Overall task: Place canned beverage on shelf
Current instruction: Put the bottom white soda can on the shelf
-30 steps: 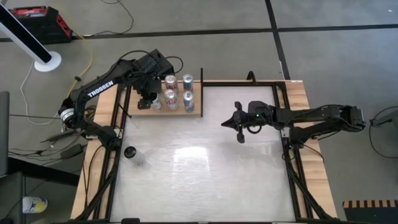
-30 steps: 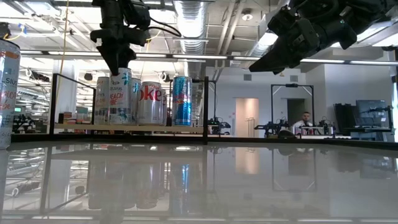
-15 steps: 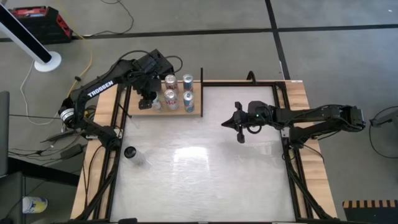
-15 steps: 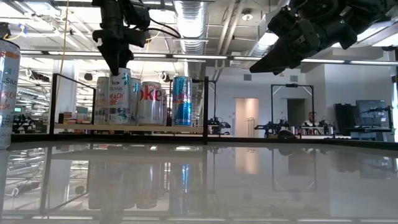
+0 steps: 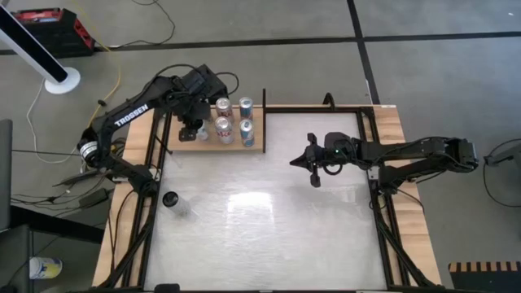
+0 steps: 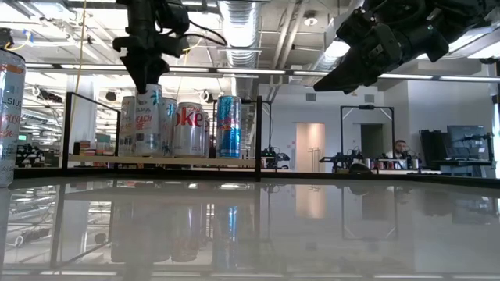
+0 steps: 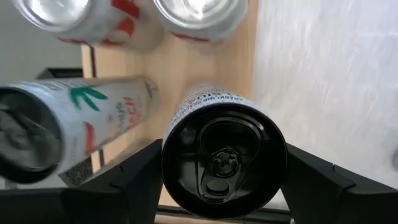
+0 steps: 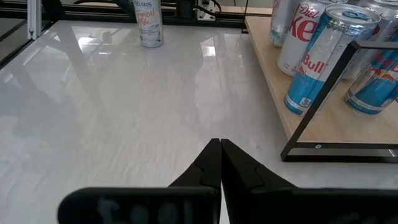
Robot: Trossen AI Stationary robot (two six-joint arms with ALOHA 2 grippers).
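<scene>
The shelf [image 5: 213, 145], a light-wood plank with thin black uprights, stands at the table's far left and carries several upright cans, among them blue ones [image 5: 247, 130] and a red-lettered one [image 5: 223, 126]. My left gripper [image 5: 193, 129] is above the shelf's left part, shut on a white can with a black lid [image 7: 224, 165]. A white can with green and red marks [image 7: 74, 127] stands close beside it. In the low view the held can [image 6: 146, 121] has its base at plank height; I cannot tell whether it rests there. My right gripper [image 5: 295, 163] is shut and empty, above the table's middle. My left gripper pinches the can's upper side wall just below the rim [image 7: 169, 171] between its two fingers [image 7: 124, 183], one on each opposite side. The fingers come from above, pointing down. The can stays upright below the gripper, over the shelf's plank [image 7: 205, 74].
Another white can with a black lid [image 5: 170, 198] stands on the white tabletop near the left edge. The shelf's black uprights [image 6: 258, 136] frame its right end. Open tabletop [image 5: 269, 220] lies between the arms. A person [image 6: 401, 148] shows in the room behind.
My left gripper has stayed almost in place with the can, which stays upright over the shelf. It has stayed shut on the can.
</scene>
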